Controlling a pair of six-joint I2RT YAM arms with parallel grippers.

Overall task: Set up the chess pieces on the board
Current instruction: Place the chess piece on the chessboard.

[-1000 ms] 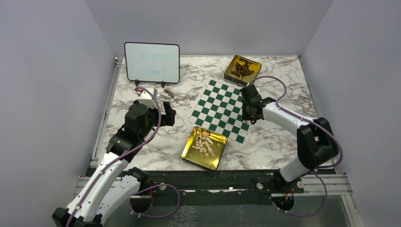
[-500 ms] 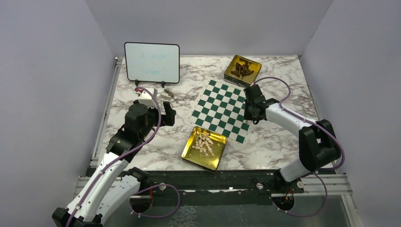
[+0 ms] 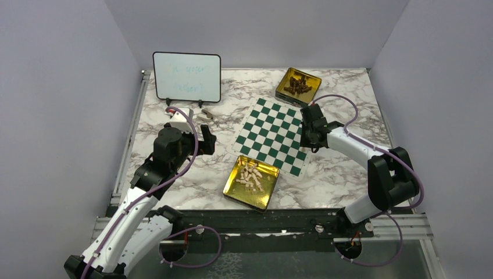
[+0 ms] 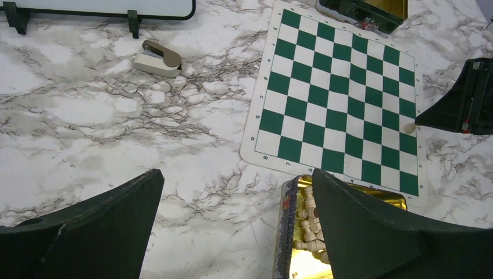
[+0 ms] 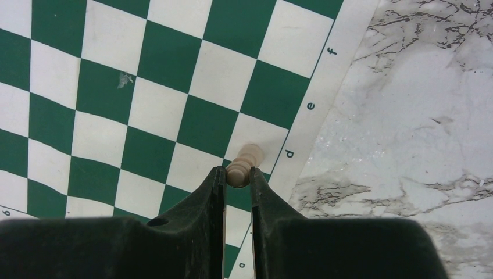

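Robot lab cell: plain lilac partition walls (image 3: pixel 52 116), marble-patterned tabletop (image 3: pixel 331 186), metal mounting rail (image 3: pixel 267 224).

Board (image 3: pixel 272 135) flat; cream piece (image 5: pixel 244 164) at edge.

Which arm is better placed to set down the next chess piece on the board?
Right. The right end effector grips a cream chess piece over the board's edge squares. The left end effector hangs open and empty over the table, off the board.
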